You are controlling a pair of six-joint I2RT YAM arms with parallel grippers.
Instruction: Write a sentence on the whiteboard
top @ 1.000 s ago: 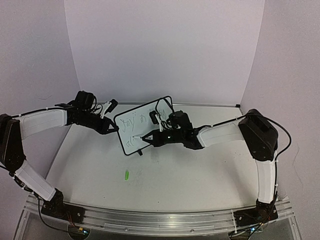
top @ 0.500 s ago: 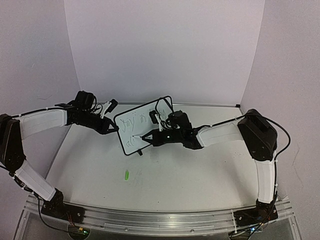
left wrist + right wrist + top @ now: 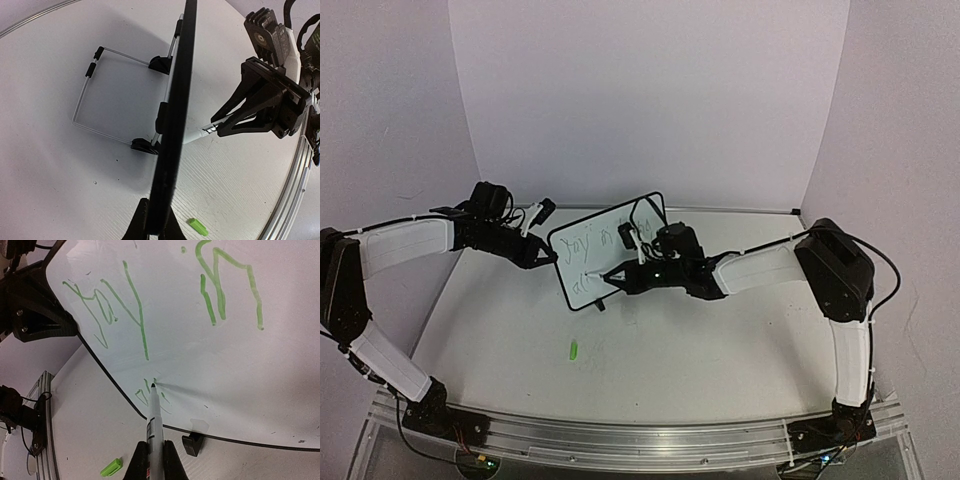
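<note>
The left gripper point(image 3: 154, 223) clamped the whiteboard point(image 3: 225, 370) edge; the right gripper point(image 3: 155, 454) pinched a marker point(image 3: 154, 415), tip touching the sentence point(image 3: 141, 327) at its lower line.

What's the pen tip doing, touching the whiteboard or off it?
Touching. The right wrist view shows the pen tip meeting the whiteboard face with no gap; the left wrist view, edge-on, agrees.

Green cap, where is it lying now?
The green cap lies on the table, left of centre in the top view, on the whiteboard's near side.
</note>
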